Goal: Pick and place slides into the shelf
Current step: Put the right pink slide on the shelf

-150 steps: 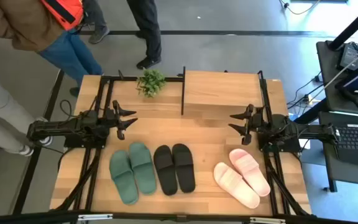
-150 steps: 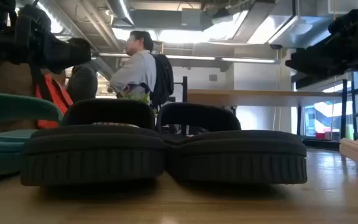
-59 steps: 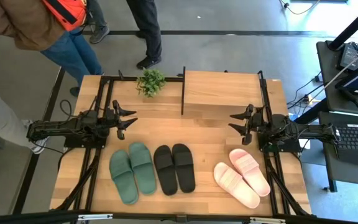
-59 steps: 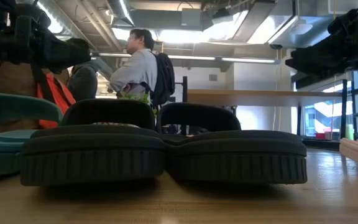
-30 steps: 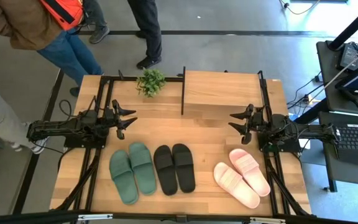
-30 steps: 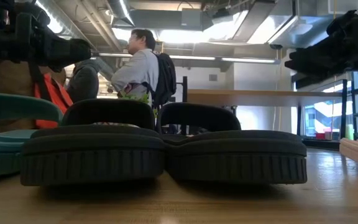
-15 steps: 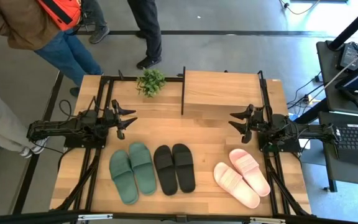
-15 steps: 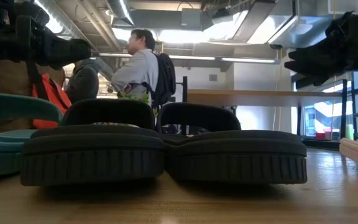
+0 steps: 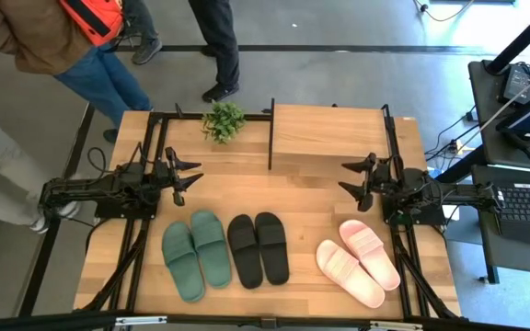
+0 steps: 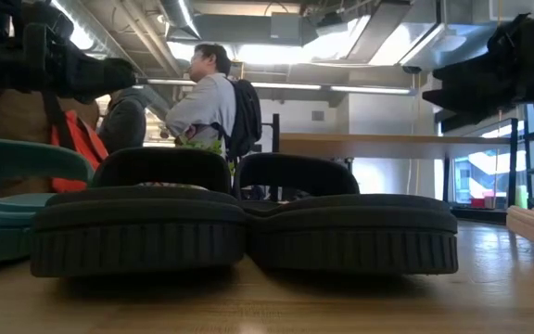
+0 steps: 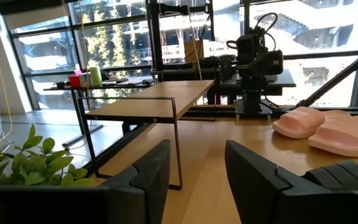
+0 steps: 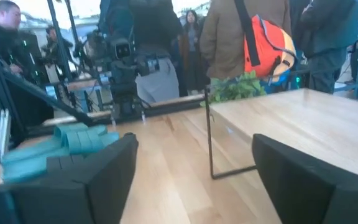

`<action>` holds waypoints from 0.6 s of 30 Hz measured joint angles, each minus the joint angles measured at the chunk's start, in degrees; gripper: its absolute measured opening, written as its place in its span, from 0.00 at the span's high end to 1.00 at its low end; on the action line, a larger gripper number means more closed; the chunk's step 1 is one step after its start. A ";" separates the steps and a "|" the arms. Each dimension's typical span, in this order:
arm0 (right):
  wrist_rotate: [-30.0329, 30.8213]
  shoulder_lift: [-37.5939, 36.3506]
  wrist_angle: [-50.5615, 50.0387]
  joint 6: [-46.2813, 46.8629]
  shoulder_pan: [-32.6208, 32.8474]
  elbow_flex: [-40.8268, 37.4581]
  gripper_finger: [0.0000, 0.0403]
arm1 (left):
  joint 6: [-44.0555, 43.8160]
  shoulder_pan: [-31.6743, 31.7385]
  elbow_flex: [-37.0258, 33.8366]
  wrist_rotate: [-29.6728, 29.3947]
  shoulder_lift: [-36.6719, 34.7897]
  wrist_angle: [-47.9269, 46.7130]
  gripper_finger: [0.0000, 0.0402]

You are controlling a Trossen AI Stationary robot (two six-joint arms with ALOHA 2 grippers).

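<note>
Right gripper [image 9: 346, 177] open; black slides [image 9: 258, 248] paired flat.

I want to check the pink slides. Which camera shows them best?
The high view: both pink slides lie fully visible by the right gripper. The left wrist view shows them far off, the low view only an edge.

No text, brand, number or sign could be read anywhere in the views. The straps of the slides showed no lettering that could be made out, and nothing legible stood on the arms or the shelf.
</note>
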 joint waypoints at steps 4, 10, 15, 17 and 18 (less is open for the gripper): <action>0.04 0.00 0.49 -2.81 0.00 0.00 0.16 | 0.00 0.00 0.00 0.02 0.00 0.00 0.64; 1.48 0.10 1.10 -7.85 0.02 0.39 0.17 | 0.00 0.00 0.00 0.02 -0.02 0.00 0.64; 2.98 4.34 0.95 -11.29 0.02 4.85 0.18 | 0.02 0.00 0.00 0.02 -0.01 -0.01 0.64; 2.98 7.76 0.94 -12.24 0.01 7.57 0.18 | 0.04 0.00 0.00 0.02 -0.01 0.00 0.64; 2.97 9.76 0.91 -12.59 0.02 9.09 0.18 | 0.04 -0.02 0.00 0.02 -0.02 0.00 0.64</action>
